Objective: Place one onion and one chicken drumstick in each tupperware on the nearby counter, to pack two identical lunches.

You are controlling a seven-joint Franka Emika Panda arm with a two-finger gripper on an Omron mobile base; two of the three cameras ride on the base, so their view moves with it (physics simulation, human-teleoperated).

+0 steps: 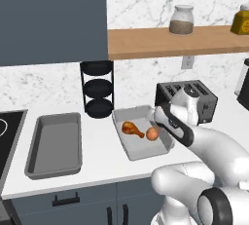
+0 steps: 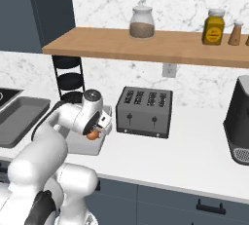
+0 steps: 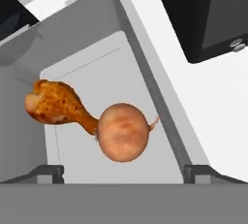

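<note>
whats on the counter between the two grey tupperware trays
Nothing: in the left base view the stretch of white counter between the empty left tupperware and the right tupperware is bare. The black rack stands further back.

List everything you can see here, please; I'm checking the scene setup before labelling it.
tupperware: two, grey, on the counter; left one bare, right one holds food
chicken drumstick: one, brown-orange, in the right tupperware
onion: one, orange-tan, beside the drumstick's thin end
counter: one, white top on dark blue-grey cabinets
round rack: one, black, three tiers, at the wall
toaster: one, dark grey, right of the trays
wooden shelf: one, with a glass jar and a yellow jar
black appliance: one, far right
hand: one, open, above the onion
</note>
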